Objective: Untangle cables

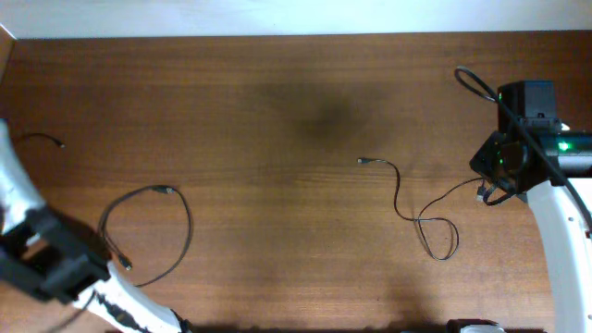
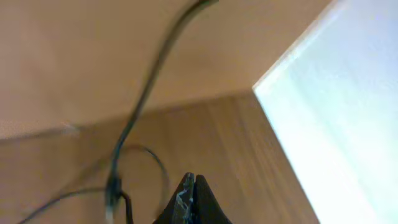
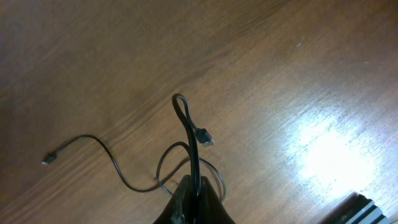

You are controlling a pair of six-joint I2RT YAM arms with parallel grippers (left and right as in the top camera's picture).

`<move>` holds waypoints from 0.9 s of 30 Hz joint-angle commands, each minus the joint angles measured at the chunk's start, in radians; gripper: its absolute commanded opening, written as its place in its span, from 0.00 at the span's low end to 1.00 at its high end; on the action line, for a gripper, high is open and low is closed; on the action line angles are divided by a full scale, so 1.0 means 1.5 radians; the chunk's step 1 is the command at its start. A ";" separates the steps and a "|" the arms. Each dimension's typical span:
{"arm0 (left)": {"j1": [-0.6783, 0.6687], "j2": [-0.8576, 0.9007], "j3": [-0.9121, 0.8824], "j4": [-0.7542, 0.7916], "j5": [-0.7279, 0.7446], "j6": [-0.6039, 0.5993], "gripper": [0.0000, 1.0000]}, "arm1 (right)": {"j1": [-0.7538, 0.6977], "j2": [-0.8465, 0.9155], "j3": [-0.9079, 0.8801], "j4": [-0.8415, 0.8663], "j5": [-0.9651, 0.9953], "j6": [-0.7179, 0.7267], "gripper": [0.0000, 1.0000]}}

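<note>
Three thin black cables lie apart on the wooden table [image 1: 277, 102]. One cable [image 1: 407, 208] runs from a plug at mid-table through a small loop to my right gripper [image 1: 487, 191]. That gripper [image 3: 194, 182] is shut on the cable [image 3: 186, 124] near its plug end, with a bend sticking up past the fingertips. A second cable [image 1: 176, 208] forms a wide loop at the front left beside my left arm [image 1: 51, 254]. Another cable shows blurred in the left wrist view [image 2: 134, 118], left of my left gripper [image 2: 191, 180]. That gripper is shut, with a thin cable between its tips. A short cable [image 1: 42, 138] lies at the far left.
The table's back edge meets a white wall [image 1: 296, 17], which also shows in the left wrist view [image 2: 348, 112]. The right arm's thick black cable [image 1: 476, 83] loops above its gripper at the right.
</note>
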 commanded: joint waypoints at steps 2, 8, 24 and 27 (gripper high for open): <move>-0.049 0.131 0.006 -0.013 0.021 0.005 0.43 | 0.005 0.003 0.000 -0.021 0.002 0.002 0.04; 0.019 0.141 0.007 -0.143 0.159 -0.152 0.99 | 0.005 0.003 0.000 -0.036 0.002 0.002 0.04; 0.062 0.087 0.007 -0.289 -0.136 0.076 0.99 | 0.005 0.003 -0.001 -0.047 -0.041 -0.033 0.04; 0.042 0.087 0.018 -0.268 0.028 0.067 0.99 | 0.005 0.003 -0.001 -0.045 -0.070 -0.033 0.04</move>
